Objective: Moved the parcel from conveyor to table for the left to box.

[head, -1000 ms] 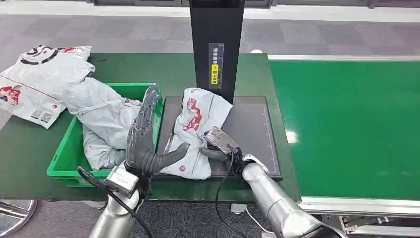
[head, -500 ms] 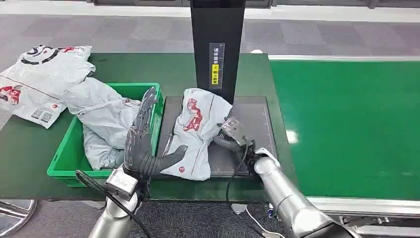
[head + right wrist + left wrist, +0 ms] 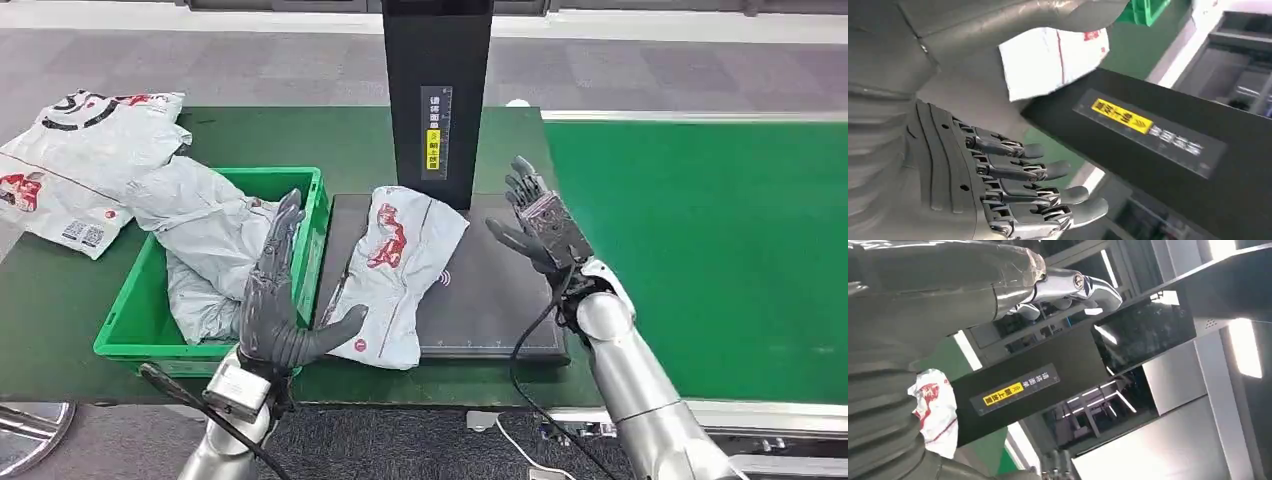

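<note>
2 hands held open near the parcel

Head view: 1 white parcel (image 3: pixel 398 270) with red print is seen lying on the dark flat plate (image 3: pixel 490 300), in front of the black post (image 3: pixel 437 90) with the yellow label. The left hand (image 3: pixel 277 300) is held up with its fingers wide and nothing in it, between the green box (image 3: pixel 130 335) and the parcel; its thumb is very close to the parcel's near edge, but touching cannot be told. The right hand (image 3: pixel 535 222) is raised over the far right part of the plate, fingers spread wide and holding nothing, apart from the parcel. Grey bags (image 3: pixel 205 240) are piled in the green box, and more bags (image 3: pixel 80 165) are laid on the green table (image 3: pixel 300 135). The green conveyor (image 3: pixel 710 250) is seen on the right.

Left wrist view: the parcel (image 3: pixel 935 410) and the black post (image 3: pixel 1048 375) are seen past the grey cover.

Right wrist view: the right hand (image 3: pixel 998 185) is seen with fingers stretched out and apart, with the parcel (image 3: pixel 1053 57) beyond it, next to the black post (image 3: pixel 1158 145).
</note>
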